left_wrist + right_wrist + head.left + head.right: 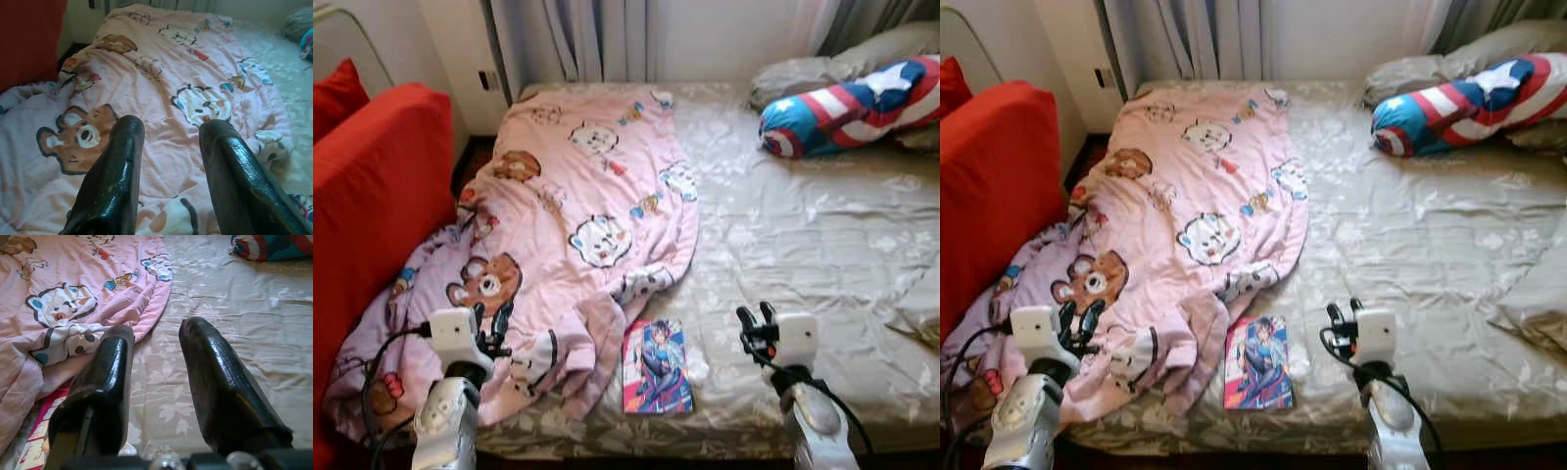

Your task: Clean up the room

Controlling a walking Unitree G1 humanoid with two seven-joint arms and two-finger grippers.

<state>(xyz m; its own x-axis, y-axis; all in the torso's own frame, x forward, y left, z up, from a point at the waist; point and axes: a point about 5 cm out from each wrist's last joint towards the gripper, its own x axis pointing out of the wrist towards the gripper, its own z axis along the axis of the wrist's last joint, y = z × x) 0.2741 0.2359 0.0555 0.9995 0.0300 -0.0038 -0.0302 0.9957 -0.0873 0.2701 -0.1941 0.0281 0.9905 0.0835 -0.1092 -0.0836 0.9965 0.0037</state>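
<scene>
A pink cartoon-print blanket (578, 215) lies crumpled over the left half of the bed, spilling toward the red sofa. A colourful comic book (657, 366) lies flat on the grey sheet (803, 245) near the bed's front edge, its left side against the blanket's hem. My left gripper (490, 328) hovers open over the blanket's near corner, above a brown bear print (78, 137). My right gripper (756, 321) stands open above bare sheet, just right of the comic book (36, 445). Nothing is between either pair of fingers.
A red sofa (372, 196) stands tight against the bed's left side. A star-and-stripe bolster pillow (852, 103) and grey pillows (822, 69) lie at the bed's far right. Curtains (597, 39) hang behind the bed. A crumpled grey cover (1538, 294) rests at the right edge.
</scene>
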